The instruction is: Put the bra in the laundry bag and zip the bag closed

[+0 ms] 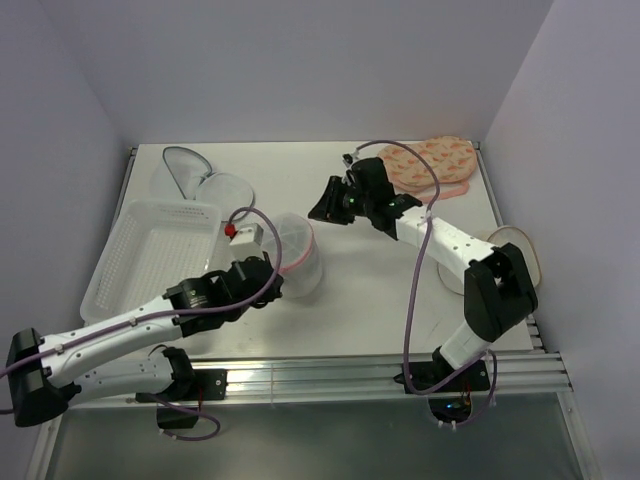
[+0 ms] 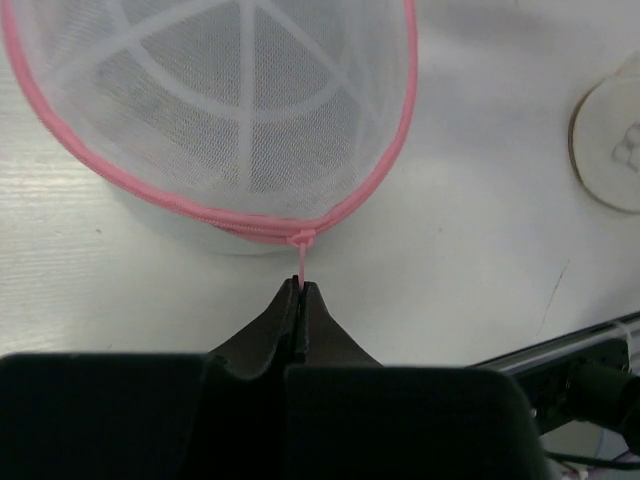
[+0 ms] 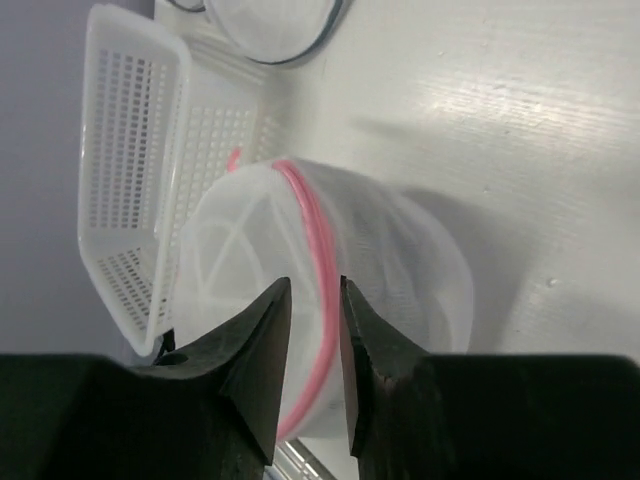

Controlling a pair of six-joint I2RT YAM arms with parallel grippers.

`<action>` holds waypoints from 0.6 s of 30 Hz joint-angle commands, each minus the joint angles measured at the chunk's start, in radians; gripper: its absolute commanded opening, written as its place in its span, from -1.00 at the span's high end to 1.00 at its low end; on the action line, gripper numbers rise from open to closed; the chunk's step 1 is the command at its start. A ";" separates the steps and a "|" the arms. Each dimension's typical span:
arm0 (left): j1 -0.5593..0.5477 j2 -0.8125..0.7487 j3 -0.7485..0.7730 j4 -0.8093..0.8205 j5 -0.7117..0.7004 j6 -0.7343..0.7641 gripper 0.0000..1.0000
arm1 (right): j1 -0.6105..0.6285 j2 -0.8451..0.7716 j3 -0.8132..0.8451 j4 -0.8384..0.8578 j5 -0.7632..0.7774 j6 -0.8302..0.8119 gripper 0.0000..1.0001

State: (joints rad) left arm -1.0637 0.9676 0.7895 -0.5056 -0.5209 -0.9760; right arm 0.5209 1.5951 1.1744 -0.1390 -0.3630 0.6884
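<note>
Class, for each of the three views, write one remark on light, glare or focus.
Top external: even, soft light, faint shadows on the table. Left wrist: the laundry bag mesh is sharp, the left pincer a dark shape without detail. Right wrist: a bright sheen on the table at upper right, the right pincer dark and soft-edged.

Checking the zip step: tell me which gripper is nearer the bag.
Left. The left gripper is shut on the bag's pink pull at its near edge; the right gripper hangs open, apart from the bag, off its far right side.
</note>
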 commanded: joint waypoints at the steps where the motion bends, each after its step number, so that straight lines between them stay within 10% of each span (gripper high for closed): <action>1: -0.041 0.062 0.030 0.122 0.061 0.046 1.00 | -0.019 -0.015 0.054 -0.076 0.050 -0.055 0.24; 5: -0.048 0.123 0.056 0.206 0.099 0.062 1.00 | -0.016 -0.089 0.027 -0.142 0.085 -0.055 -0.09; 18: -0.055 0.238 0.102 0.285 0.117 0.079 1.00 | 0.044 -0.472 -0.433 0.057 0.044 0.253 -0.17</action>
State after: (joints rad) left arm -1.1118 1.1885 0.8494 -0.2821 -0.4278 -0.9211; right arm 0.5346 1.1629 0.8196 -0.2001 -0.3065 0.8104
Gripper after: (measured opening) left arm 0.012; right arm 0.582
